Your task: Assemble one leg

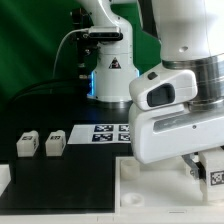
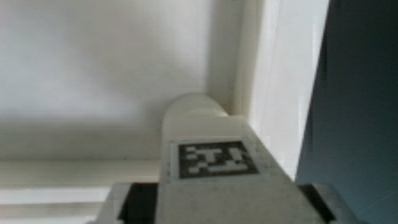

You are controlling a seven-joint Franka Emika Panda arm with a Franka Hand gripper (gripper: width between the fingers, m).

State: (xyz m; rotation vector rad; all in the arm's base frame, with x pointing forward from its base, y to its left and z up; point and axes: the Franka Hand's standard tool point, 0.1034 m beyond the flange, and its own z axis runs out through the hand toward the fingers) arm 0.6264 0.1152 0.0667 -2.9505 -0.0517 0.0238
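You have the tool [image 2: 217,203] clamped on the leg [image 2: 210,150], whose long axis runs straight out from the fingers, its rounded end apparently just above the panel [image 2: 89,60] near its rimmed corner.

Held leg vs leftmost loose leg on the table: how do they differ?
1. The held leg sits between the jaws; the leftmost loose leg is untouched.
2. The held leg is over the white panel at the exterior view's right; the leftmost loose leg lies on the black table at its left.
Shared: both are small white blocks carrying a black-and-white tag.
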